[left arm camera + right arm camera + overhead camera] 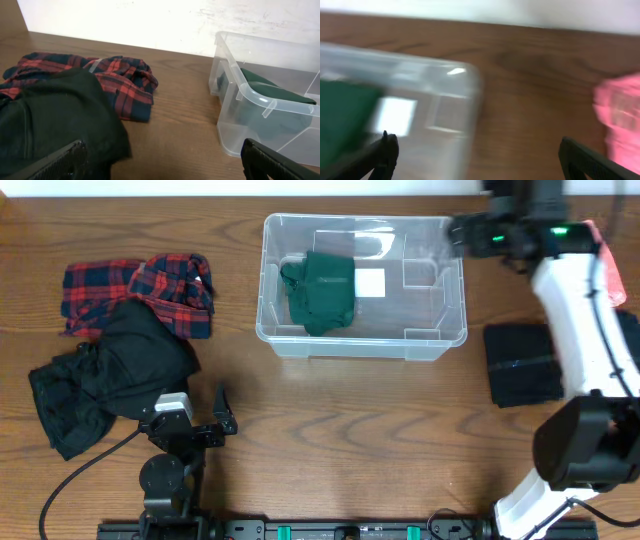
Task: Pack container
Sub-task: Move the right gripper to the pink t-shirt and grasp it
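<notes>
Already packed: folded green cloth [322, 292] in clear rectangular plastic container [360, 342]
Waiting: crumpled black garment [120, 370], red plaid cloth [140, 285]
Claws: left gripper [161, 161], right gripper [477, 157] spread, empty

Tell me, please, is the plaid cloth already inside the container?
No, the plaid cloth lies on the table left of the container, which holds only a green cloth.

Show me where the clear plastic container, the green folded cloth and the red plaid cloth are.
clear plastic rectangular container [420, 305]: overhead view, bare floor at right.
green folded cloth [325, 295]: overhead view, its middle.
red-and-navy plaid cloth [90, 290]: overhead view, left part.
</notes>
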Available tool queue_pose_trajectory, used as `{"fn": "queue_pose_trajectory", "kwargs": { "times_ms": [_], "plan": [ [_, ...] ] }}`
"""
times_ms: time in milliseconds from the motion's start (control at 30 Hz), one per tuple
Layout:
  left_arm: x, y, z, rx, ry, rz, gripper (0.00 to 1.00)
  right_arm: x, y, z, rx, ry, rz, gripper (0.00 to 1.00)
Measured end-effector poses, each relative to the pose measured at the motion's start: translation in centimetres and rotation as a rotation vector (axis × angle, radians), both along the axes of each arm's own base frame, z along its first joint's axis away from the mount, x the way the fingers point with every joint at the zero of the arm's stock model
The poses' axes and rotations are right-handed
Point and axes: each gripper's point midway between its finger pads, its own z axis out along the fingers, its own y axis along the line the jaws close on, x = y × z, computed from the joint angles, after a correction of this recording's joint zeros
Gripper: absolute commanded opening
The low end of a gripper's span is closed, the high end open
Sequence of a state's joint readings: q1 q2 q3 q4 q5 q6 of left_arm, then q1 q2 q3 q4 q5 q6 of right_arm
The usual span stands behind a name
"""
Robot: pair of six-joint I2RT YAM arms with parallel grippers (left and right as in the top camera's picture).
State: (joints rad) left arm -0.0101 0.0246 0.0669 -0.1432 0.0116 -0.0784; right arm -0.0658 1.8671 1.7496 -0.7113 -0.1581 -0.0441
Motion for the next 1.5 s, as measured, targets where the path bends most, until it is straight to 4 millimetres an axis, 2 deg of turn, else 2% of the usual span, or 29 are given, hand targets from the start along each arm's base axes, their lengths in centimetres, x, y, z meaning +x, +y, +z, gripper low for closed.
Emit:
{"fn": "queue_pose_trajectory", "kwargs": {
  "times_ms": [133,233,300,400,533,700,867,1000,1200,1500],
  "plan": [
    [0.0,0.0,0.0,0.0,0.0,0.0,0.98,-0.5,-9.0,0.3,0.01,-0.02,-0.18,0.99],
    [0.0,0.0,0.0,0.0,0.0,0.0,0.98,-1.3,-14.4,0.1,0.023,-0.032,-0.28,0.99],
    [0.0,0.0,0.0,0.0,0.0,0.0,0.98,-2.2,-18.2,-0.7,0.038,-0.028,-0.351,0.99],
    [0.0,0.0,0.0,0.0,0.0,0.0,0.98,-3.6,-22.7,-2.8,0.063,0.002,-0.441,0.99],
    [0.0,0.0,0.0,0.0,0.0,0.0,0.98,-5.5,-27.6,-7.5,0.11,0.074,-0.537,0.99],
    [0.0,0.0,0.0,0.0,0.0,0.0,0.98,-6.6,-30.4,-13.0,0.199,0.131,-0.575,0.99],
    [0.0,0.0,0.0,0.0,0.0,0.0,0.98,-7.1,-31.9,-16.0,0.252,0.135,-0.577,0.99],
    [0.0,0.0,0.0,0.0,0.0,0.0,0.98,-6.4,-32.6,-16.5,0.244,0.09,-0.525,0.99],
    [0.0,0.0,0.0,0.0,0.0,0.0,0.98,-4.3,-32.7,-17.0,0.238,-0.004,-0.437,0.99],
    [0.0,0.0,0.0,0.0,0.0,0.0,0.98,-1.7,-31.5,-18.9,0.234,-0.06,-0.361,0.99]
  ]
}}
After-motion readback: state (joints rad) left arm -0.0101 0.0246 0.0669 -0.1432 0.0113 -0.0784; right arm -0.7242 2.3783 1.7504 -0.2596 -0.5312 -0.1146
